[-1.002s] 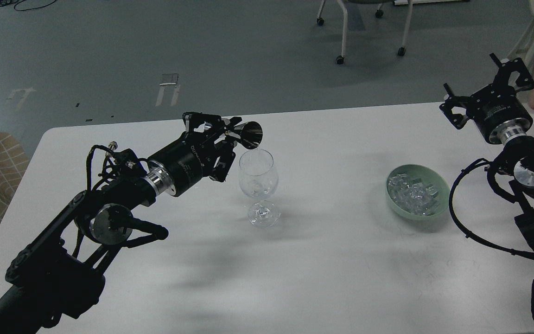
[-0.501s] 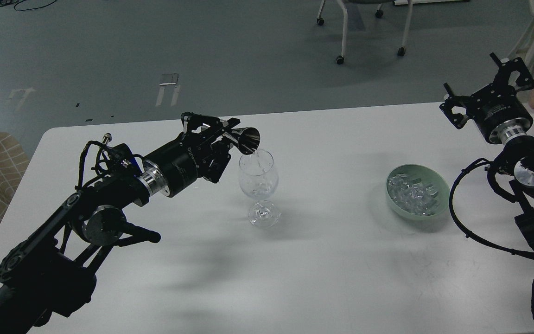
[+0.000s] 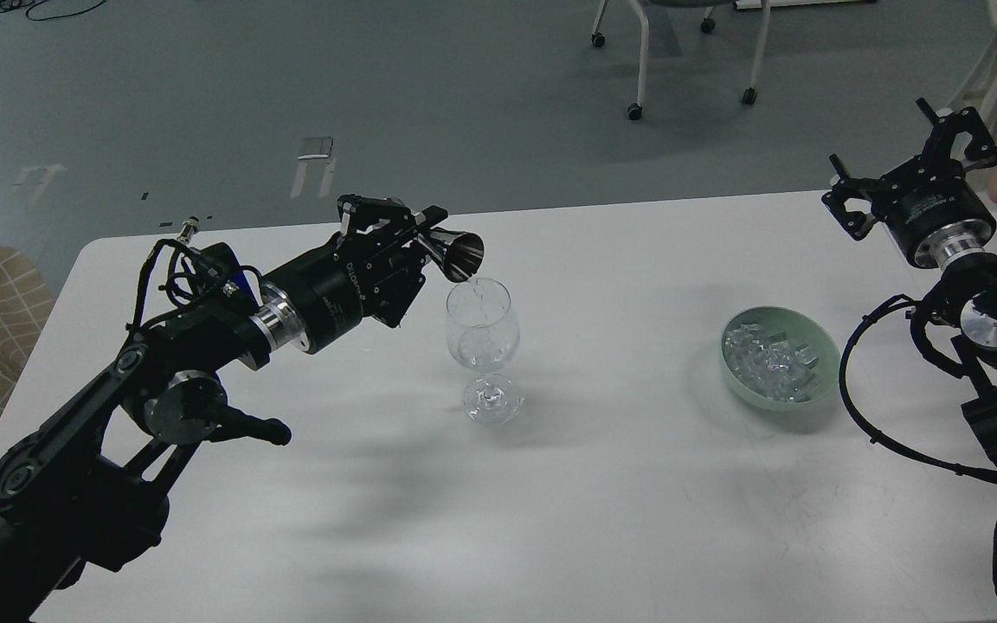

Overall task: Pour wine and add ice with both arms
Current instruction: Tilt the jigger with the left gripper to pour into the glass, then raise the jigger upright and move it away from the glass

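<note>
Since a second ago, the left arm has risen slightly, while its left claw stays closed on the steel jigger, tipped mouth-down over the wine glass. Open surface lies all around the glass, with a wide bare stretch between it and the green bowl to its right. Wine shows only as a faint clear thread inside the glass rim; how much has pooled is hard to tell. Ice fills the bowl. Far right of the glass, the right claw hangs spread apart and empty, its arm cut off by the frame.
</note>
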`<state>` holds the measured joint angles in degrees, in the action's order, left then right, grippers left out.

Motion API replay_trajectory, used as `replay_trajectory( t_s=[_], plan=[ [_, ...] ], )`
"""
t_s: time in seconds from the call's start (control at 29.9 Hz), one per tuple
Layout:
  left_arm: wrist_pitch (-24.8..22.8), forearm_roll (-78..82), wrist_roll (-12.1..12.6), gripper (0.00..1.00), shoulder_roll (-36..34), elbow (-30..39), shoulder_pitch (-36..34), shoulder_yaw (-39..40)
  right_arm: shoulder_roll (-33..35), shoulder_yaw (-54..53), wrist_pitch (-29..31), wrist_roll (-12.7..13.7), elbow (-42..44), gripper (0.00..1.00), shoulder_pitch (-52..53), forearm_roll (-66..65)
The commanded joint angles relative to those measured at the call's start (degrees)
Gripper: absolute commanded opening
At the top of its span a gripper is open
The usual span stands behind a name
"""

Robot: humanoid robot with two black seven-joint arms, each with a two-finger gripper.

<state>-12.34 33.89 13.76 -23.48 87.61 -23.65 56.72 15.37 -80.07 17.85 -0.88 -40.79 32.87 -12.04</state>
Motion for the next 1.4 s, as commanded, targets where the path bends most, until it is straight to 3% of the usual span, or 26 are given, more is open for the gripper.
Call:
replay_trajectory(
  t_s=[0.0,1.37],
  plan=[
    [-1.0,1.0,-0.2,0.12,-0.9,-0.3,-0.7,0.2,0.2,0.0,0.1,0.0,0.0,1.00,0.0,0.0],
    [-5.8,27.6,-0.3,0.12,-3.4,5.6,-5.0,-0.2,0.4,0.0,0.1,0.0,-0.6,1.00,0.1,0.0]
  ],
)
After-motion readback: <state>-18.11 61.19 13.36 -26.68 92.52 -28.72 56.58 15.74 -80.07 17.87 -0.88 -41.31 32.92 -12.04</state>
